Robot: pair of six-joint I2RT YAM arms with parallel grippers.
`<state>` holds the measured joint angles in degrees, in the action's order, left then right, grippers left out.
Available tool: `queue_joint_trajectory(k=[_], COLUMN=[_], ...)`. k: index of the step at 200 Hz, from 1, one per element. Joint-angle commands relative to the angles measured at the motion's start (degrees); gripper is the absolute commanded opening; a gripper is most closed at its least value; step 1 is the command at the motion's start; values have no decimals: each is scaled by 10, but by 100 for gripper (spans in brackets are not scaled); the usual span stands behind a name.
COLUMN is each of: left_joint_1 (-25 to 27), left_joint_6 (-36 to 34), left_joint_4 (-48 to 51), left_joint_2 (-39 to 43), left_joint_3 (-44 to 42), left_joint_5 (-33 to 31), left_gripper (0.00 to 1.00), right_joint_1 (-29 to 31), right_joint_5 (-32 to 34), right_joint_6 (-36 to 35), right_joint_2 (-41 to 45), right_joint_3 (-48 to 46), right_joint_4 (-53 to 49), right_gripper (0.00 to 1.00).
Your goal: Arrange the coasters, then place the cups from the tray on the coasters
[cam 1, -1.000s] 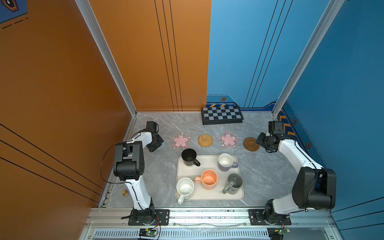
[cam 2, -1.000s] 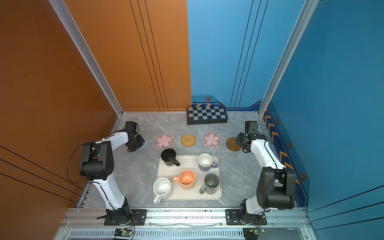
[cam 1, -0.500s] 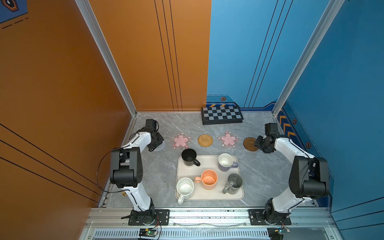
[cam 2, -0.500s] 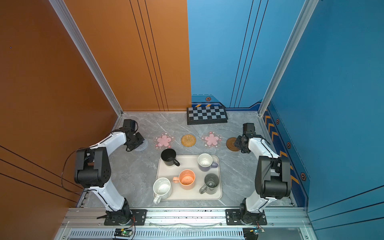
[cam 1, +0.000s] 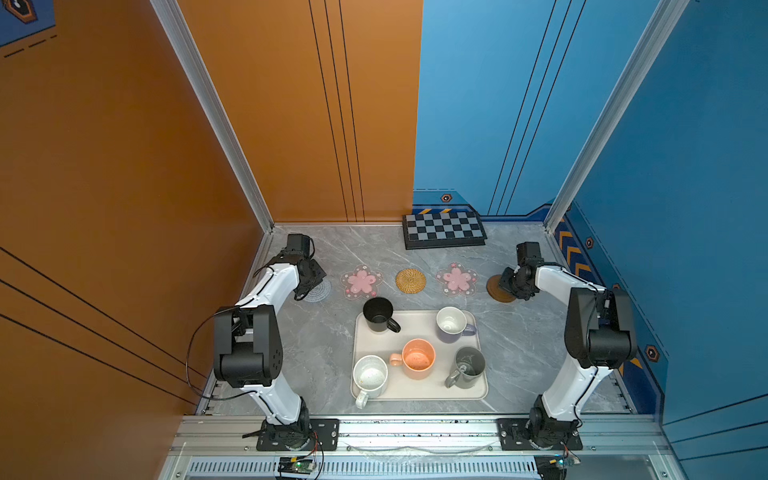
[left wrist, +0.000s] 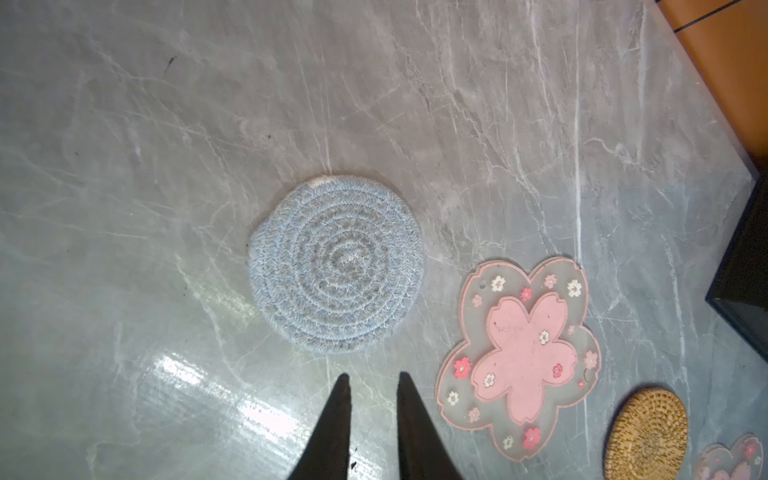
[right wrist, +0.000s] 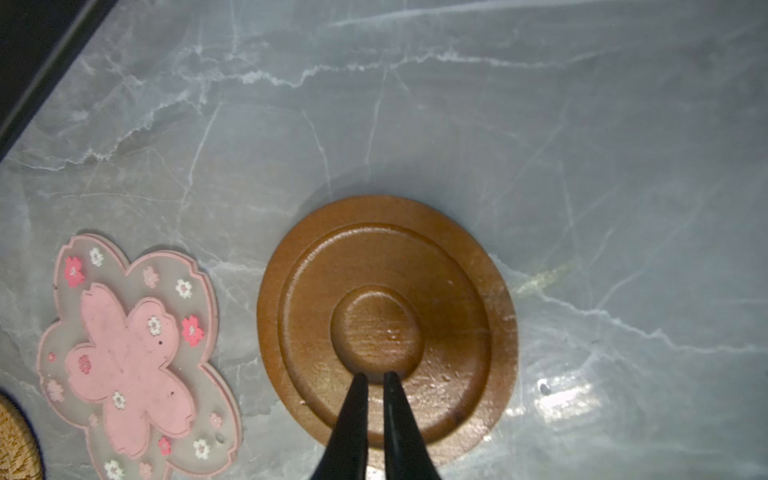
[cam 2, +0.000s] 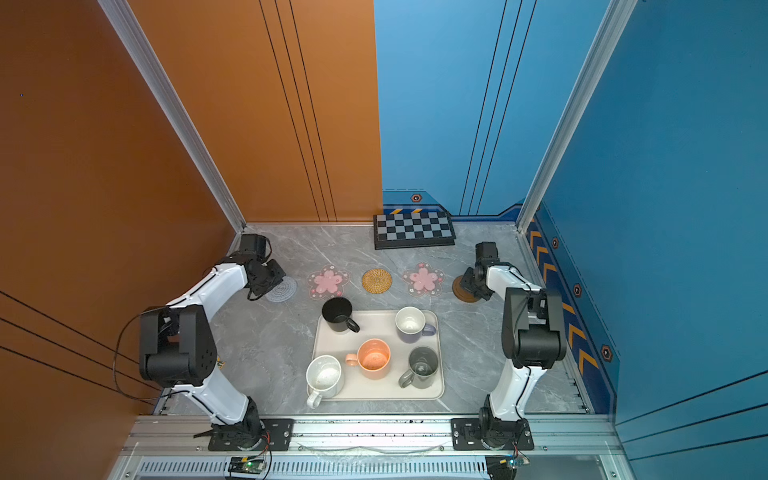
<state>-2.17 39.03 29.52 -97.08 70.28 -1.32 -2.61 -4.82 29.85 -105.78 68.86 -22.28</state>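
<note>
Five coasters lie in a row behind the tray: grey-blue knitted, pink flower, straw, pink flower and brown wooden. The tray holds the black, lavender, peach, grey and speckled white cups. My left gripper hovers just off the knitted coaster's edge, slightly open and empty. My right gripper is shut, tips over the wooden coaster's centre dip, holding nothing.
A black-and-grey checkered board lies against the back wall behind the coasters. Orange wall bounds the left side and blue wall the right, both close to the arms. Bare marble table flanks the tray on both sides.
My right gripper has slid left over the wooden coaster and closed its jaws. My left gripper has stayed by the knitted coaster, its jaws parting a little.
</note>
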Motion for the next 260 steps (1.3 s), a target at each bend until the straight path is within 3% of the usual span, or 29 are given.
queue_joint_trajectory(k=[1,130,232,260], left_joint_1=[4,8,22,25], left_joint_6=[-7,-5,-1,-5], left_joint_4=[17,17,16,16], left_joint_2=[3,-27,-63,-59], left_joint_3=[-4,-2,8,11], left_joint_5=[-14,-25,-28,-28], left_gripper=[22,20,20,20], right_joint_1=[2,9,4,4], right_joint_5=[0,29,35,21], right_joint_6=[5,31,29,31], right_joint_2=[-27,-126,-100,-80], right_joint_3=[26,97,80,81], right_joint_4=[5,-12,-15,-15], right_gripper=[9,8,9,17])
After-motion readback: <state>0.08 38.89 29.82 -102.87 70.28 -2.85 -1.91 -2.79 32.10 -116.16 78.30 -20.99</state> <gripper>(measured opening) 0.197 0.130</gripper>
